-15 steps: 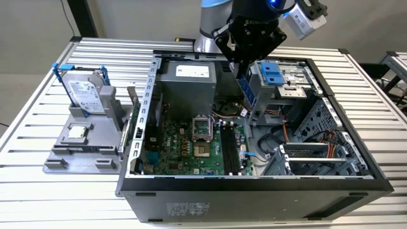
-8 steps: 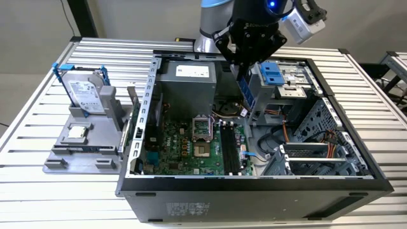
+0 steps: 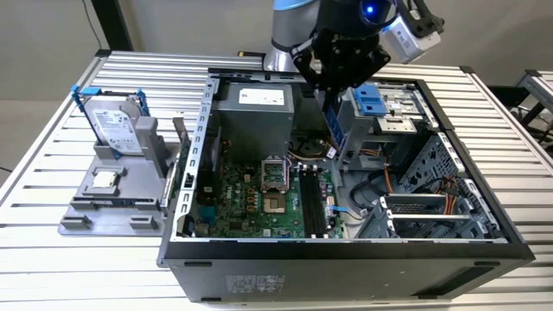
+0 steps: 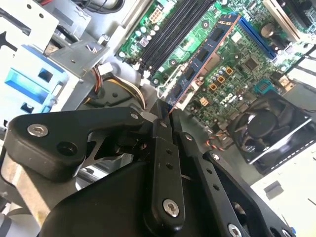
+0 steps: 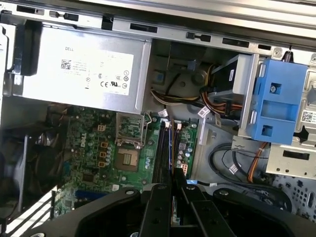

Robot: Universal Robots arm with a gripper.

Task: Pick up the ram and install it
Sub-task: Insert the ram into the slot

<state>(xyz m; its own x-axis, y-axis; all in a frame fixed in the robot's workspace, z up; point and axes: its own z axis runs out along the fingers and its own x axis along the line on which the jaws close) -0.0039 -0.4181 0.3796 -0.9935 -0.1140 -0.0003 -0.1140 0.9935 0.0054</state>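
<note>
1. Ram (image 3: 333, 129): dark blue stick, hanging on end inside the open computer case (image 3: 346, 249), lifted clear of any support.
2. Jaws: together on the ram's upper end, clamping its flat faces; the second wrist view shows the stick running out from between them toward the board.
3. Memory slots (image 3: 313, 201): long black slots on the motherboard (image 3: 242, 201), just to the exterior view's right of the processor socket (image 3: 274, 172). They look empty. The ram hangs near their far end, apart from them.
4. Progress, as judged: pick-up done and carry into the case done. The ram is not yet in a slot, so alignment and seating are left.
5. Not in use: hard drive (image 3: 116, 126) and small silver chip (image 3: 105, 180) on the grey stand (image 3: 82, 223), on the bench (image 3: 69, 272) at the exterior view's left, well apart from the ram.
</note>
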